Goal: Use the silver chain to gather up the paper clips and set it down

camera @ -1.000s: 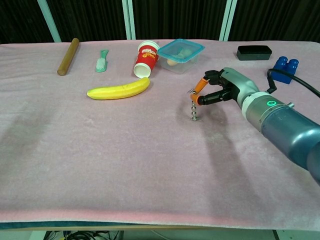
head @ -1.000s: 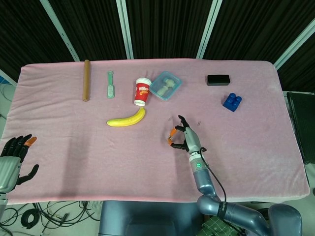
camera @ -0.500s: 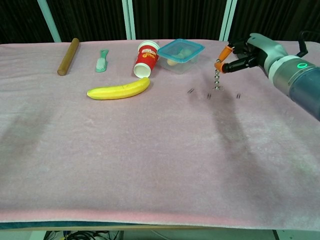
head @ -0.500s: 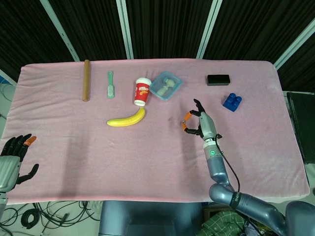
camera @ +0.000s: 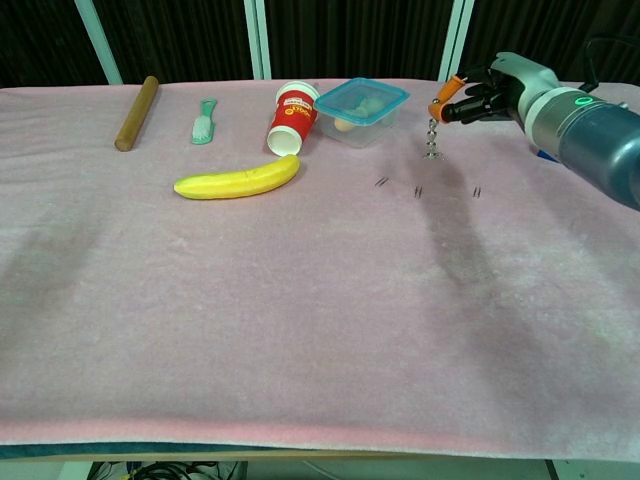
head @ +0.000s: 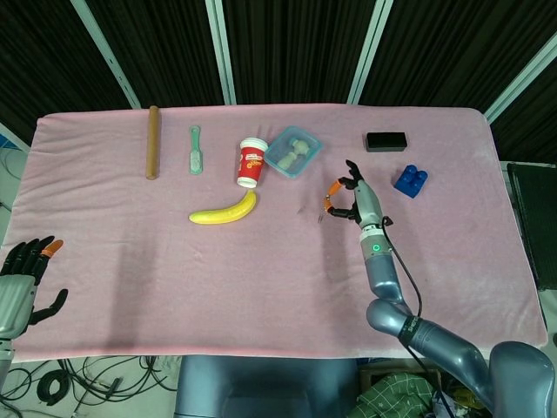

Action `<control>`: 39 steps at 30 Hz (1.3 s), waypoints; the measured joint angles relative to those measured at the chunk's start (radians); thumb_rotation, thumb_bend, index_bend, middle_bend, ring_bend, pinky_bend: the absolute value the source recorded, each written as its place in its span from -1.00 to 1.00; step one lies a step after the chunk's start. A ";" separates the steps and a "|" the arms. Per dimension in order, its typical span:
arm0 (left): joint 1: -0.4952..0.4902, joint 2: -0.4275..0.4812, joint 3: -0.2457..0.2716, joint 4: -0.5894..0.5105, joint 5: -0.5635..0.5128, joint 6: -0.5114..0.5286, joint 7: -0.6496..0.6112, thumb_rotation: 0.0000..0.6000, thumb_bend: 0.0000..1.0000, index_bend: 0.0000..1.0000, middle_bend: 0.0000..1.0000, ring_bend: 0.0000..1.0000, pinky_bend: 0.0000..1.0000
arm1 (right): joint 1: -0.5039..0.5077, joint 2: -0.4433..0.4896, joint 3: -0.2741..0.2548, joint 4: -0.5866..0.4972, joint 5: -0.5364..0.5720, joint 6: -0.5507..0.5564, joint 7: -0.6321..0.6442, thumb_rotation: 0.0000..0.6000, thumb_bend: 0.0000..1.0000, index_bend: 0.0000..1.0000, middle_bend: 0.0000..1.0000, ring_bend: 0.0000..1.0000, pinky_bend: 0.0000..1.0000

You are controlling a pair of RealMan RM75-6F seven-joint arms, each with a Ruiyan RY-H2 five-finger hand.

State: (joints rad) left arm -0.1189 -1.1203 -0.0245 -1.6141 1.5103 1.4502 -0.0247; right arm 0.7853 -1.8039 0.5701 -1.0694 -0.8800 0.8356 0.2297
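Note:
My right hand (camera: 490, 98) (head: 352, 198) hovers above the pink cloth at the right centre and pinches the top of the short silver chain (camera: 432, 138) between orange-tipped fingers. The chain hangs straight down, its lower end clear of the cloth. Three small dark paper clips lie on the cloth nearer me than the chain: one (camera: 381, 182) to the left, one (camera: 417, 191) in the middle, one (camera: 476, 190) to the right. My left hand (head: 26, 277) rests open at the table's near left edge, holding nothing.
A banana (camera: 238, 180), a red cup lying on its side (camera: 290, 117) and a lidded blue container (camera: 362, 100) sit left of the chain. A black box (head: 385, 141) and blue block (head: 409, 179) lie far right. A wooden rod (camera: 135, 112) and green brush (camera: 204, 121) lie far left.
My right hand carried the hanging chain from near the table's middle away from me and to the right, past the paper clips. The left hand stayed put.

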 measured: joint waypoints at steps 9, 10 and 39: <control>-0.001 0.001 -0.002 -0.003 -0.006 -0.004 -0.005 1.00 -0.28 -0.76 -0.91 -1.00 -1.00 | 0.056 -0.067 0.004 0.147 -0.008 -0.049 0.083 1.00 -0.24 0.35 -1.00 -0.89 -0.58; -0.001 0.001 -0.003 -0.003 -0.007 -0.005 -0.006 1.00 -0.28 -0.76 -0.91 -1.00 -1.00 | 0.061 -0.074 0.004 0.159 -0.010 -0.053 0.093 1.00 -0.24 0.35 -1.00 -0.89 -0.58; 0.000 0.002 -0.003 0.000 -0.007 -0.006 -0.018 1.00 -0.28 -0.76 -0.91 -1.00 -1.00 | 0.150 -0.188 0.009 0.346 -0.031 -0.102 0.180 1.00 -0.24 0.35 -1.00 -0.89 -0.58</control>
State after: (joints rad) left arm -0.1191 -1.1180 -0.0274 -1.6140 1.5028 1.4442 -0.0427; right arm 0.9352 -1.9922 0.5790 -0.7229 -0.9109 0.7333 0.4092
